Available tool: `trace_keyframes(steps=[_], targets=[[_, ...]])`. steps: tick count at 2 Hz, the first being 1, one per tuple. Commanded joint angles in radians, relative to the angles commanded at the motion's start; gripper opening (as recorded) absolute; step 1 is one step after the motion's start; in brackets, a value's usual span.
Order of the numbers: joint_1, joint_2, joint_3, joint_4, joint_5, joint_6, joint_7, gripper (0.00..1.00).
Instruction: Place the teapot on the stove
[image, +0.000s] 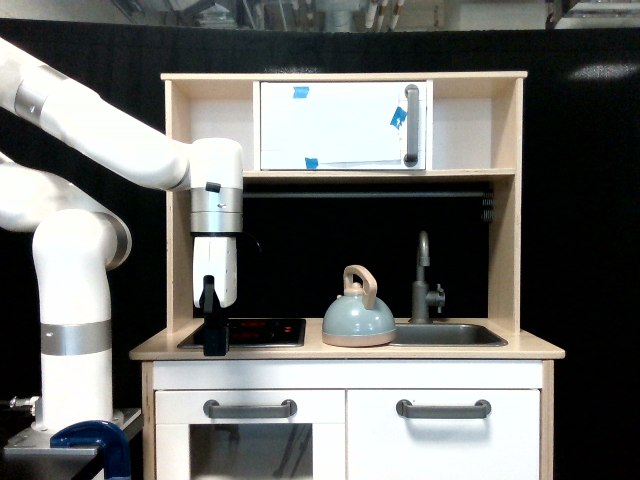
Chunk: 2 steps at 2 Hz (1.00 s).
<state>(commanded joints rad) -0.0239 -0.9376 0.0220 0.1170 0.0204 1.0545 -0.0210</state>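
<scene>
The pale blue-grey teapot with its tan arched handle stands upright on the wooden counter, between the stove and the sink. The black stove lies flush in the counter to the exterior view's left of the teapot, showing faint red markings. My gripper hangs down over the stove's left front corner, well left of the teapot and apart from it. The dark fingers appear edge-on, so I cannot tell whether they are open or shut. Nothing shows between them.
A grey sink basin with a grey faucet sits right of the teapot. Above, a shelf holds a white microwave door with a handle. Wooden side posts frame the counter. Drawers with grey handles lie below.
</scene>
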Motion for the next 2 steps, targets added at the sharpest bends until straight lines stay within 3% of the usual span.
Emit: trace_keyframes(steps=[1,2], targets=[[0.006,0.016,-0.019,0.005,-0.016,-0.028,-0.050,1.00],[0.028,0.289,-0.178,0.152,-0.101,-0.165,-0.391,1.00]])
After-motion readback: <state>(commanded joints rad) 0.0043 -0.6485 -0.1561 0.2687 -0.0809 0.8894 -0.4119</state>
